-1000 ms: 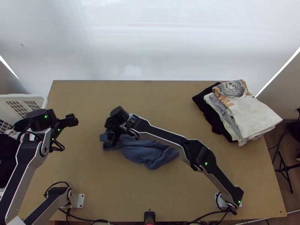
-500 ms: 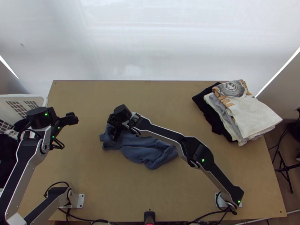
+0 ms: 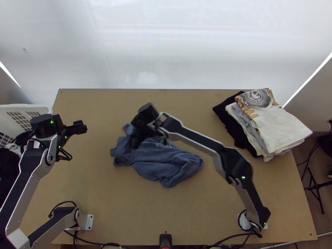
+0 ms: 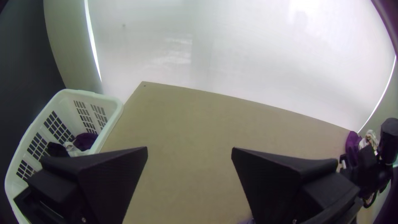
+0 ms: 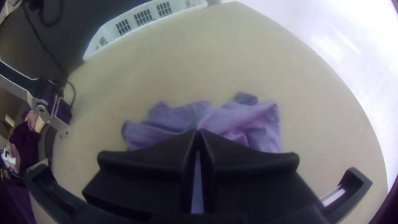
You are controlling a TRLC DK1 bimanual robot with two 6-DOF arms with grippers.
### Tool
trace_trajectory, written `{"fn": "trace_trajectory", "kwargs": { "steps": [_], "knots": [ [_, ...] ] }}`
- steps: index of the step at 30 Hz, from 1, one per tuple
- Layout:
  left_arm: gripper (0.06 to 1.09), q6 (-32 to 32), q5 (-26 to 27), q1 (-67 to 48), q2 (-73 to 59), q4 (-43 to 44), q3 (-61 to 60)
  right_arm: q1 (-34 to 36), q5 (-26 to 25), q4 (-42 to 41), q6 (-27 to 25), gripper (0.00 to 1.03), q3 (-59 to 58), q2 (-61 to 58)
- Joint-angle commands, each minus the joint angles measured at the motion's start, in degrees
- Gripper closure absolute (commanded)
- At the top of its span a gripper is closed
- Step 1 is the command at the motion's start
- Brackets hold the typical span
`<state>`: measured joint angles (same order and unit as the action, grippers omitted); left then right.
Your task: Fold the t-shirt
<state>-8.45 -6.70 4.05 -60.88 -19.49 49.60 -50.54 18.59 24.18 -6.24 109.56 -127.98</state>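
The blue t-shirt [image 3: 155, 162] lies bunched left of the table's middle, with a bit of it raised beside my right gripper [image 3: 136, 143]. In the right wrist view the shirt [image 5: 240, 120], looking lilac, has a fold running up to the tips of my right gripper [image 5: 198, 132], whose fingers are pressed together on it. Over the table's left part, apart from the shirt, hangs my left gripper [image 3: 81, 126]. Seen from its own wrist, the left gripper [image 4: 190, 151] has its fingers wide apart with nothing between them.
A white laundry basket [image 3: 41, 111] with clothes in it stands off the table's left edge. At the table's back right lies a stack of folded clothes [image 3: 282, 128]. Bare tabletop [image 3: 166, 211] shows in front of the shirt.
My right gripper has moved right and toward the back, its arm swinging right. Part of the shirt near it has shifted toward the back, and more of its printed side shows. The left arm has barely moved.
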Motion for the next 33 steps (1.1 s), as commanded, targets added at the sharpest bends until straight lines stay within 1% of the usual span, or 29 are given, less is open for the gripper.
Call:
{"fn": "trace_trajectory", "kwargs": {
  "steps": [1, 9, 15, 18, 19, 20, 21, 22, 23, 25, 28, 32, 33],
  "knots": [
    [0.1, -0.3, 0.0, -0.1, -1.8, 1.2, 1.3, 5.2, 4.7, 5.1, 4.2, 1.0, -9.7, 13.5],
    [0.1, -0.3, 0.1, -0.1, -4.2, 1.6, 3.6, 10.7, 5.8, 15.1, 4.9, 1.0, -19.0, 21.0],
    [0.1, -0.3, 0.2, -0.3, -6.3, 1.6, 5.8, 11.4, 5.9, 25.6, 4.9, 1.0, -23.5, 22.3],
    [0.1, -0.3, 0.2, -0.7, -7.0, 1.6, 6.4, 11.2, 5.9, 26.9, 5.0, 1.0, -26.6, 22.3],
    [0.1, -0.3, 0.2, -0.9, -7.1, 1.6, 6.6, 11.1, 5.9, 27.1, 5.1, 0.92, -27.2, 22.3],
    [0.1, -0.3, 0.1, -1.1, -7.1, 1.6, 6.6, 11.1, 5.9, 27.3, 5.2, 0.69, -27.5, 22.3],
    [0.1, -0.3, 0.1, -1.1, -7.1, 1.6, 6.7, 10.9, 5.8, 27.5, 5.4, 0.43, -27.3, 22.3],
    [0.1, -0.3, 0.2, -1.2, -7.2, 1.6, 6.9, 10.7, 5.7, 27.6, 5.4, 0.2, -26.8, 22.4],
    [0.1, -0.2, 0.2, -1.2, -7.2, 1.6, 7.0, 10.5, 4.7, 27.8, 5.4, 0.15, -25.7, 22.7],
    [0.1, -0.1, 0.1, -1.2, -7.2, 1.5, 7.2, 9.9, 2.7, 27.8, 5.9, 0.15, -22.7, 23.8],
    [0.1, 0.2, 0.1, -1.2, -7.1, 1.3, 7.2, 8.3, 2.5, 26.2, 5.8, 0.15, -18.2, 25.7],
    [0.1, 0.2, 0.1, -1.1, -7.1, 1.1, 7.2, 4.2, 2.5, 23.5, 4.6, 0.16, -13.1, 25.0],
    [0.1, 0.2, 0.1, -1.1, -7.1, 1.1, 7.2, 3.3, 2.5, 22.8, 4.0, 0.21, -12.2, 24.5]
  ]
}}
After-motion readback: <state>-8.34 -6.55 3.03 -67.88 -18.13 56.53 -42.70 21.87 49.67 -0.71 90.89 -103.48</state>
